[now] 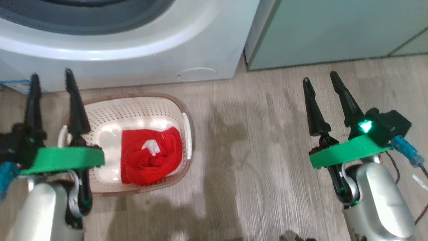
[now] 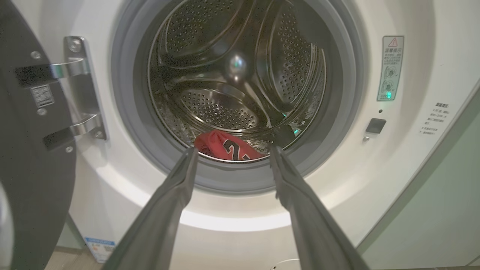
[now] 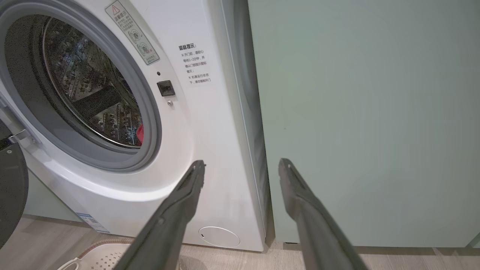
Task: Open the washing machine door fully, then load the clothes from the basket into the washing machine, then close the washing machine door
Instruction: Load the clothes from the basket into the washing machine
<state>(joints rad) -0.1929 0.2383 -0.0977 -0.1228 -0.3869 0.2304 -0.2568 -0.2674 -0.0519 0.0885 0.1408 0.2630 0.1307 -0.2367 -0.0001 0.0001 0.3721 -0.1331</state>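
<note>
One red garment (image 1: 150,157) lies in the basket (image 1: 140,110) before the washing machine (image 1: 133,50); with jaws apart on left gripper (image 1: 50,74) and right gripper (image 1: 319,77), I'd lower the left onto its bunched middle.

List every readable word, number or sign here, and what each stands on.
"温馨提示:" is printed on the washing machine front; the smaller lines beneath are unreadable.
"2", partly hidden, is on the red clothes in the drum.
Warning-triangle sticker beside the drum: wording too small.
Blue label low on the washing machine front and the code sticker on the washing machine door: unreadable.
</note>
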